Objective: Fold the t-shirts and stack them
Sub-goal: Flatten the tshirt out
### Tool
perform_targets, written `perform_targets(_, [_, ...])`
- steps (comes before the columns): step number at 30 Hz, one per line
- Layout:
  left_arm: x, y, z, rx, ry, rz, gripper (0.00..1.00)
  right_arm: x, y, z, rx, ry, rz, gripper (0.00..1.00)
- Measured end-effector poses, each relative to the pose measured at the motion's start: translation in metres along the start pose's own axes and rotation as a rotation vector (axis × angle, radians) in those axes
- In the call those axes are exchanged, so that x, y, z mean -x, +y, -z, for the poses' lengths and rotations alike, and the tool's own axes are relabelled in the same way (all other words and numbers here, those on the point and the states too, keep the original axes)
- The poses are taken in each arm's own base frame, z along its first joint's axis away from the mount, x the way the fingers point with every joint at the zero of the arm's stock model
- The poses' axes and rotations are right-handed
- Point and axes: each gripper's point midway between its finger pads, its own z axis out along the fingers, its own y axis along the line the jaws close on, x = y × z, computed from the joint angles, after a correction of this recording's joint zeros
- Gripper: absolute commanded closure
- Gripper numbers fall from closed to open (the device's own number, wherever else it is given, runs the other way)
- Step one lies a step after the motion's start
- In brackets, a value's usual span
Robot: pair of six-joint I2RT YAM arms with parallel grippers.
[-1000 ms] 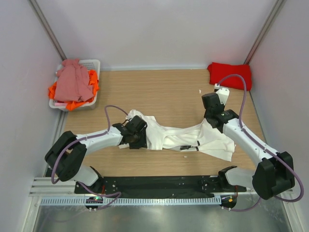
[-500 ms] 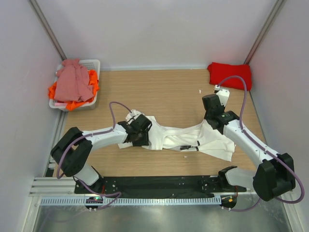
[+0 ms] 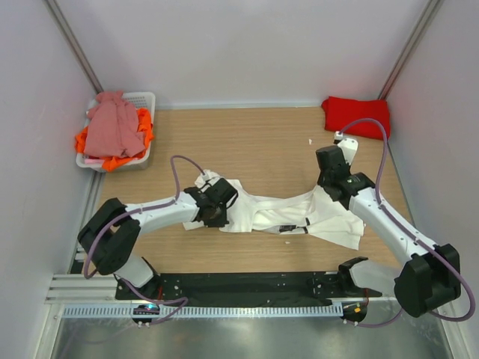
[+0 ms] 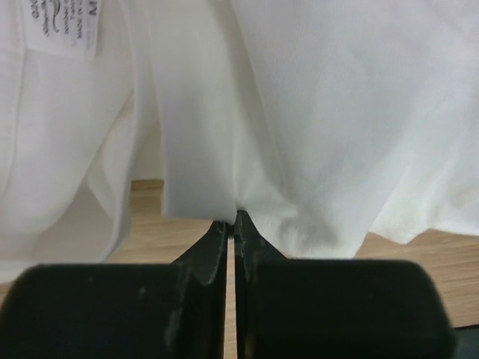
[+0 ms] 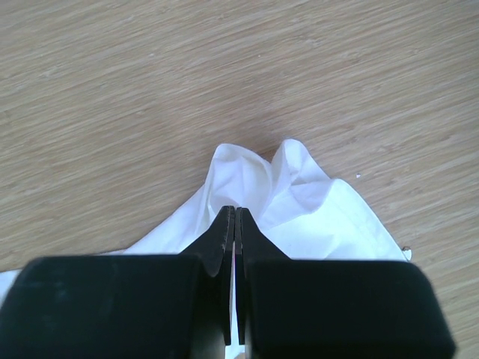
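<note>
A large white t-shirt (image 3: 273, 213) lies crumpled and stretched across the middle of the wooden table. At the shirt's left end, my left gripper (image 3: 219, 213) is shut on a fold of its edge; in the left wrist view the gripper (image 4: 232, 218) pinches white cloth (image 4: 337, 112) hanging just above the wood. At the right end, my right gripper (image 3: 330, 193) is shut on a bunched corner, and its wrist view shows the gripper (image 5: 235, 212) closed on the white cloth (image 5: 314, 209). A folded red t-shirt (image 3: 357, 116) lies at the back right.
A white slotted basket (image 3: 144, 98) at the back left holds a dusty pink t-shirt (image 3: 112, 129) on top of an orange one (image 3: 143, 126). A sewn-in label (image 4: 67, 22) shows inside the white shirt. Walls close in the left, right and back sides.
My left gripper slid a little to the right into the shirt's left end and closed on the cloth. The right gripper stayed shut on its corner, almost still.
</note>
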Motion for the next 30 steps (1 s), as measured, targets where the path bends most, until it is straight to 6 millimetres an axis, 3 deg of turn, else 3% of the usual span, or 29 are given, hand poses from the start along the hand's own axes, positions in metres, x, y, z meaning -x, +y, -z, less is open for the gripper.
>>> perform_targets(2, [0.0, 0.001, 0.015, 0.015, -0.006, -0.017, 1.0, 0.003, 0.0, 0.007, 0.02, -0.003, -0.007, 0.99])
perform_targets(5, [0.016, -0.007, 0.058, -0.013, -0.074, -0.034, 1.0, 0.018, 0.001, 0.024, 0.058, -0.03, -0.03, 0.99])
perform_targets(8, [0.052, -0.027, 0.134, -0.127, -0.244, -0.038, 1.0, 0.047, 0.001, 0.056, 0.138, -0.109, -0.076, 0.99])
perform_targets(12, [0.093, -0.033, 0.262, -0.365, -0.516, -0.036, 1.0, 0.101, 0.002, 0.132, 0.347, -0.284, -0.148, 0.99])
perform_targets(16, [0.104, -0.01, 0.355, -0.517, -0.713, -0.051, 1.0, 0.143, -0.014, 0.228, 0.576, -0.503, -0.197, 0.99])
perform_targets(20, [0.102, 0.017, 0.427, -0.632, -0.875, -0.084, 1.0, 0.163, -0.057, 0.339, 0.77, -0.789, -0.224, 0.99])
perform_targets(23, [0.096, 0.039, 0.47, -0.699, -0.984, -0.117, 1.0, 0.16, -0.105, 0.409, 0.837, -1.007, -0.265, 0.99])
perform_targets(26, [0.086, 0.059, 0.513, -0.777, -1.094, -0.15, 1.0, 0.148, -0.147, 0.457, 0.863, -1.173, -0.31, 0.98])
perform_targets(30, [0.074, 0.082, 0.579, -0.837, -1.279, -0.18, 1.0, 0.144, -0.178, 0.497, 0.874, -1.303, -0.344, 0.99])
